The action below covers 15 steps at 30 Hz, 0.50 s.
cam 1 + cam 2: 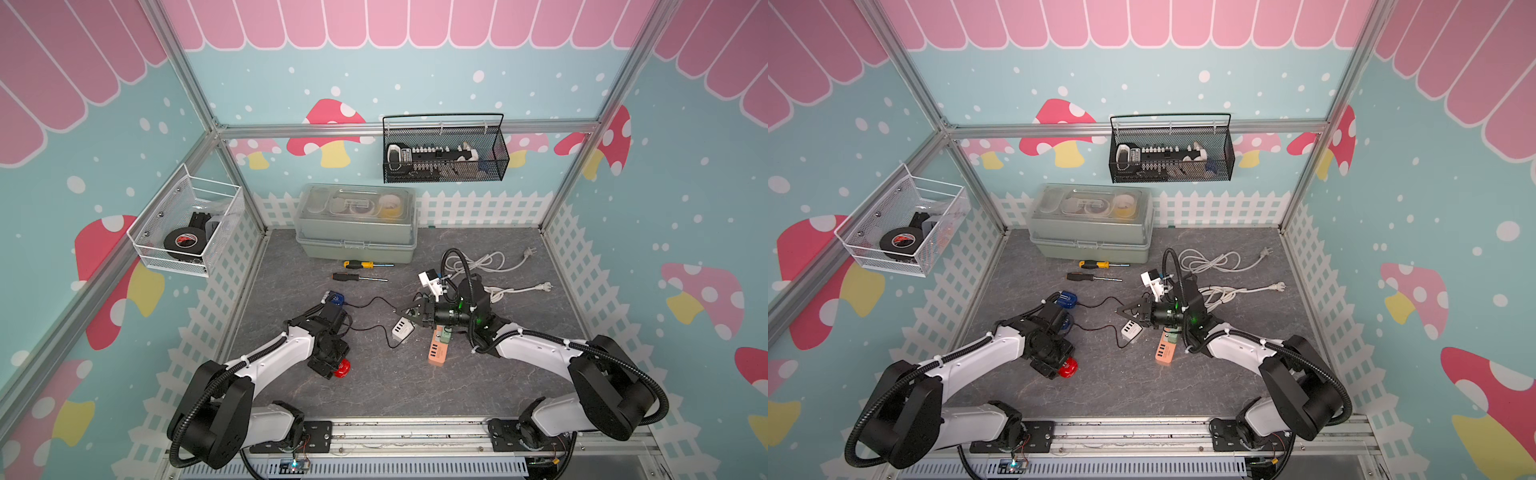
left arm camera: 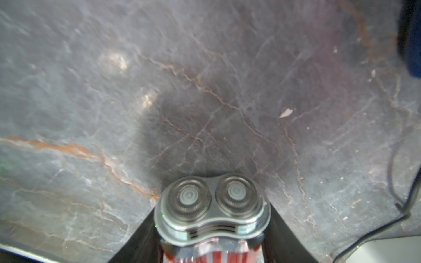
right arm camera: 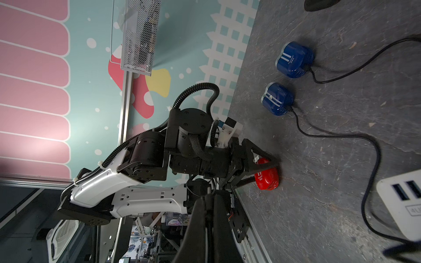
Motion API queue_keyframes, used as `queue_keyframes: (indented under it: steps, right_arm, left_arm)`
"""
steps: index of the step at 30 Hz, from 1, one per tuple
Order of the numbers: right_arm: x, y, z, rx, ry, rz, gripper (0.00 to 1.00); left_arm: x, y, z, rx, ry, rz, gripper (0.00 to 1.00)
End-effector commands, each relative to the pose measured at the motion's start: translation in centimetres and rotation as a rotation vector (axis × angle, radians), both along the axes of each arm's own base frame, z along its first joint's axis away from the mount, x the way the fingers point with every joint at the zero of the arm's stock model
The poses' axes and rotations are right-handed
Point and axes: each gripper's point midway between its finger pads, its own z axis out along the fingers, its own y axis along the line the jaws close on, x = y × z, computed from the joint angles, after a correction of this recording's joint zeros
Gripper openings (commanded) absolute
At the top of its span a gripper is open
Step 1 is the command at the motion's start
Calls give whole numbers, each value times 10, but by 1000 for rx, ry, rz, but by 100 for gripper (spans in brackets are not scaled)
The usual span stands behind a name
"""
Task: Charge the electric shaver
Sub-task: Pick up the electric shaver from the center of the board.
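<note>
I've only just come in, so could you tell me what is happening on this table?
The left gripper straddles the red shaver on the grey table, a finger either side; whether it grips yet is unclear. The right gripper is shut, hovering by the white USB charger. Two blue shavers sit nearby with black cables attached.
</note>
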Motion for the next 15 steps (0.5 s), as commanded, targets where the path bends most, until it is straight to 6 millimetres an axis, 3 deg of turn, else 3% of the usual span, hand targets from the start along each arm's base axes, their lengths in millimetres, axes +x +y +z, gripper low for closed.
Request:
queue_keyframes:
  steps: [1,4,6,12,15]
  right_arm:
    - [-2,1,3,20,-17,0,0]
    - [-3,-1,1,16,-13,-3,0]
    - [-4,-1,0,16,-10,-4,0]
    - [-3,-2,0,15,-15,-12,0]
    - [-3,-3,1,12,-32,-19,0]
  left_arm:
    - [-13,10,-24,66,48,-10,69]
    - [-18,12,-28,75,76,1,66]
    - [-20,13,-31,82,88,14,57]
    - [-20,8,-32,65,113,31,0]
    - [-6,-1,-15,21,63,57,0]
